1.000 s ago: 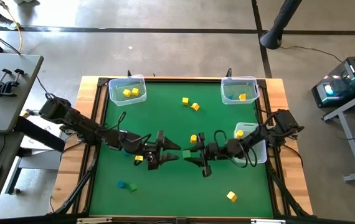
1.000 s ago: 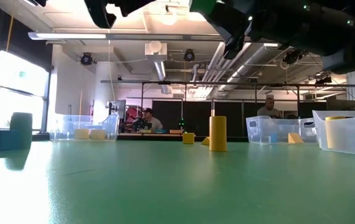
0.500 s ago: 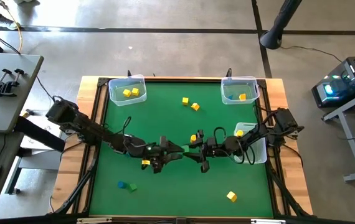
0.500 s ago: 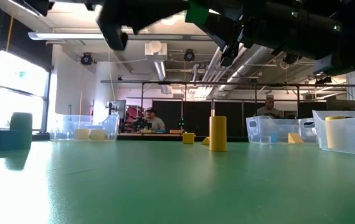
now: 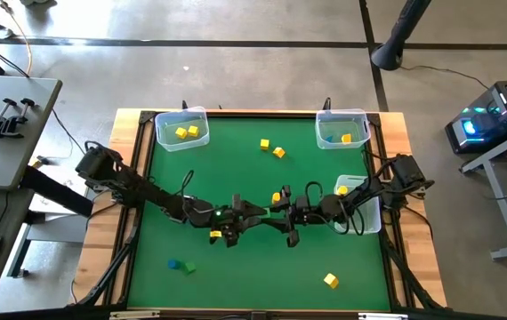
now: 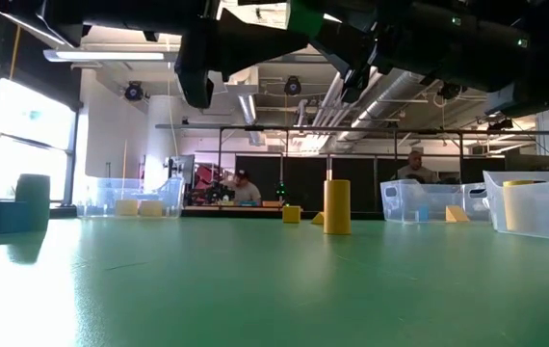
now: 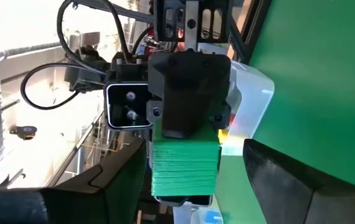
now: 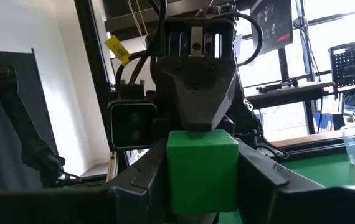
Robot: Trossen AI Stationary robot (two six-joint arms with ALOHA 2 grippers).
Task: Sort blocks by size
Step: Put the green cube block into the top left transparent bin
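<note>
We count two tools, the left tool and the right tool, meeting tip to tip. There are three bins. Yellow blocks come to eight: four loose on the counter, at and, and four inside bins. We see two green: one green block in the right tool, another well off from both tools. At least two blue blocks.

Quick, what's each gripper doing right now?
Left gripper: open, its fingers either side of the green cube block.
Right gripper: shut on that block.
</note>
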